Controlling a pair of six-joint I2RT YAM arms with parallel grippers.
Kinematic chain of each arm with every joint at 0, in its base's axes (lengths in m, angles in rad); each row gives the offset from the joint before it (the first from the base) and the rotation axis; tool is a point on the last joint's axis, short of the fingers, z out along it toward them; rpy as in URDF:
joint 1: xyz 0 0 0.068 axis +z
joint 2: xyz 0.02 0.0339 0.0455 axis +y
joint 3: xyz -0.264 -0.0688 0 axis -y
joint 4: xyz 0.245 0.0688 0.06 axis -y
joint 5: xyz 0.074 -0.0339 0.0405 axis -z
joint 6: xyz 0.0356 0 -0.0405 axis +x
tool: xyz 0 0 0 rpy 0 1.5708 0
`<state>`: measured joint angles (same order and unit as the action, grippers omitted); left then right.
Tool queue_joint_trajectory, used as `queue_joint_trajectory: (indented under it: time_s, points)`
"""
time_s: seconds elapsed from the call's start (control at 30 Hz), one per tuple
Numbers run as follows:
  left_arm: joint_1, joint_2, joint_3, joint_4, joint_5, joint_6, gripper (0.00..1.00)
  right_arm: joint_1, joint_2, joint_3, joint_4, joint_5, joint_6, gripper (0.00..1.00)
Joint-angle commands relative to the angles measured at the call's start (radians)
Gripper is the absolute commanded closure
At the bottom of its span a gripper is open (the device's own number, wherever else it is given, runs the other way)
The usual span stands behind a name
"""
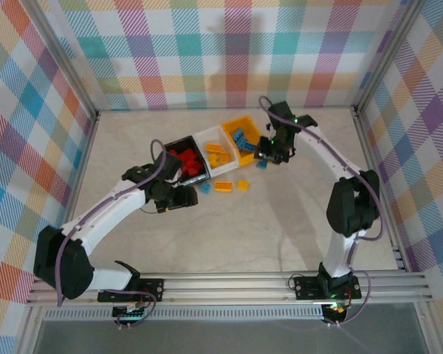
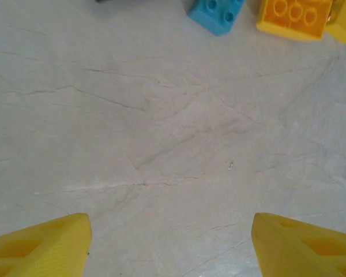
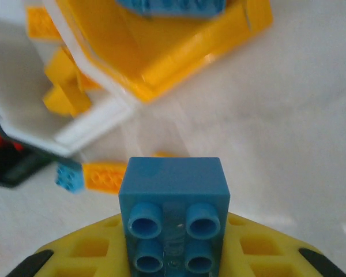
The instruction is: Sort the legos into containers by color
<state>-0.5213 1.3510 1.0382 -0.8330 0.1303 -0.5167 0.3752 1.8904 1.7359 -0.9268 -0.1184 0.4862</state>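
Observation:
Three joined bins sit at mid-table: a black bin [image 1: 179,147] with red legos [image 1: 190,162], a white bin [image 1: 209,136] with orange legos [image 1: 215,153], and a yellow-orange bin [image 1: 249,120] with blue legos [image 1: 243,139]. My right gripper [image 1: 268,158] hangs just in front of the yellow-orange bin [image 3: 179,57], shut on a blue brick [image 3: 174,210] with its studs toward the camera. My left gripper [image 2: 172,245] is open over bare table below the black bin, its yellow fingers [image 2: 40,248] wide apart. A loose light blue brick [image 2: 216,12] and an orange brick [image 2: 292,17] lie ahead of it.
On the table in front of the bins lie a blue brick [image 1: 204,188] and two orange bricks [image 1: 223,185] [image 1: 243,184]. The white bin's corner [image 3: 92,124] and the black bin [image 3: 11,164] lie to the left of my right gripper. Plaid walls enclose the table.

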Motion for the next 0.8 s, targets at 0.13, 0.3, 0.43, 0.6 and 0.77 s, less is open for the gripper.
queue_joint_trajectory:
  time_s: [0.13,0.3,0.43,0.6,0.77]
  points:
    - [-0.052,0.106,0.007,0.052,-0.011,-0.031,0.26,-0.032,0.317,0.375,-0.056,-0.102,0.001,0.72]
    - [-0.051,0.153,0.019,0.046,-0.028,-0.012,0.26,-0.033,0.445,0.524,-0.042,-0.129,0.003,0.71]
    - [-0.051,0.185,0.027,0.061,-0.042,0.004,0.26,-0.04,0.507,0.579,-0.027,-0.14,0.019,0.7]
    - [-0.051,0.244,0.048,0.097,-0.036,0.012,0.26,-0.048,0.541,0.612,-0.017,-0.162,0.031,0.67]
    - [-0.051,0.298,0.073,0.134,-0.033,0.012,0.27,-0.05,0.534,0.622,-0.045,-0.167,0.02,0.46]
